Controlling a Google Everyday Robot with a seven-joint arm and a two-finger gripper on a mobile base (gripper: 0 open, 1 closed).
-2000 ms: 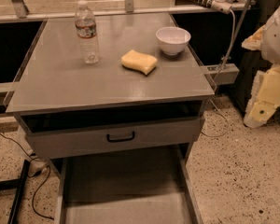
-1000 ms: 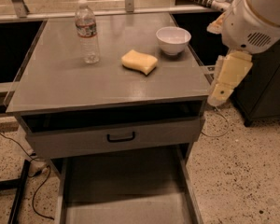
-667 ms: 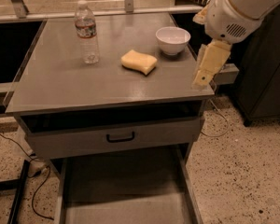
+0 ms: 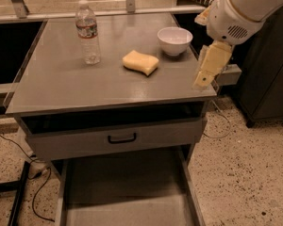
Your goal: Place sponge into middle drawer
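Observation:
The pale-yellow sponge lies on the grey cabinet top, left of the white bowl. The middle drawer is pulled out at the bottom of the view, its flat grey floor bare. The drawer front with the black handle sits above it. My gripper hangs from the white arm over the cabinet's right edge, right of the sponge and apart from it, pointing down.
A clear water bottle stands at the back left of the cabinet top. A dark cabinet stands to the right on the speckled floor. Cables lie on the floor at the left.
The arm has swung in from the right and moved the gripper toward the cabinet's right edge, closer to the sponge. Sponge, bowl and bottle have not moved.

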